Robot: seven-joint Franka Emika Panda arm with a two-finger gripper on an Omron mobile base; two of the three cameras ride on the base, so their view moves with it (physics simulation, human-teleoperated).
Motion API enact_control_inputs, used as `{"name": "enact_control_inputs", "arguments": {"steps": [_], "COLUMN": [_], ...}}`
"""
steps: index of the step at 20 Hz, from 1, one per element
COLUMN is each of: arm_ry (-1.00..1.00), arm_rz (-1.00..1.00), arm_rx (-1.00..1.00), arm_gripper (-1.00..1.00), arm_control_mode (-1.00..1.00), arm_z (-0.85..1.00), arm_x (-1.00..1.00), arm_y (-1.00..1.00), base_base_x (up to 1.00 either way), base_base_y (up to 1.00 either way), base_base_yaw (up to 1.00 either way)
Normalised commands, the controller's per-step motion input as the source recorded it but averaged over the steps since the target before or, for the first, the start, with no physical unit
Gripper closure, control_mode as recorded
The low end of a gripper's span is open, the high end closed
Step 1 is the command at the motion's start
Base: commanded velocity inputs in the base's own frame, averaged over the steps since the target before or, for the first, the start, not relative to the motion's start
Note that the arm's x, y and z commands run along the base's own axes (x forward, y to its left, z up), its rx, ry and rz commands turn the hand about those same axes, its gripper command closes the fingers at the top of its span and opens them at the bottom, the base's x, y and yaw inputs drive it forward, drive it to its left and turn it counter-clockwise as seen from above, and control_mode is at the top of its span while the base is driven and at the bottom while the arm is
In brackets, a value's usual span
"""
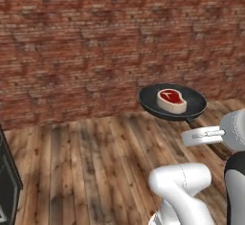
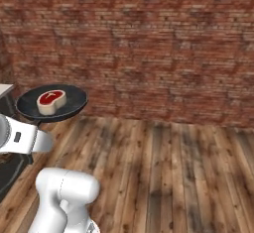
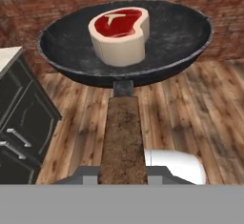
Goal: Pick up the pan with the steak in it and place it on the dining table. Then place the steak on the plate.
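One steak point(image 3: 119, 35) sits loose in the pan point(image 3: 181, 37), carried high over the wooden floor point(image 1: 95, 157); the tool point(image 3: 123, 173) pinches its handle point(image 3: 123, 137). Any tilt could slide the meat out.

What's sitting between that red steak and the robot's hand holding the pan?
In the hand view, only the round black frying pan's bare floor and its long brown wooden handle separate the cream-rimmed red steak from the gripper.

The steak point(image 3: 119, 35) sits in the pan point(image 3: 176, 42), cabinet point(image 3: 21, 123) at left.
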Motion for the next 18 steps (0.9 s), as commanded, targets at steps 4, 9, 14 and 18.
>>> {"name": "enact_control_inputs", "arguments": {"steps": [4,9,14,18], "arm_ry": [0.00,0.00,0.00,0.00], "arm_rz": [0.00,0.00,0.00,0.00], "arm_rx": [0.00,0.00,0.00,0.00], "arm_gripper": [1.00,1.00,1.00,1.00], "arm_control_mode": [1.00,1.00,1.00,1.00], "arm_z": [0.00,0.00,0.00,0.00], "arm_x": [0.00,0.00,0.00,0.00], "arm_y": [0.00,0.00,0.00,0.00], "base_base_x": [1.00,0.78,0.07,0.00], "base_base_y": [0.31,0.16,0.02,0.00], "base_base_yaw": [0.00,-0.22,-0.49,-0.50]}}
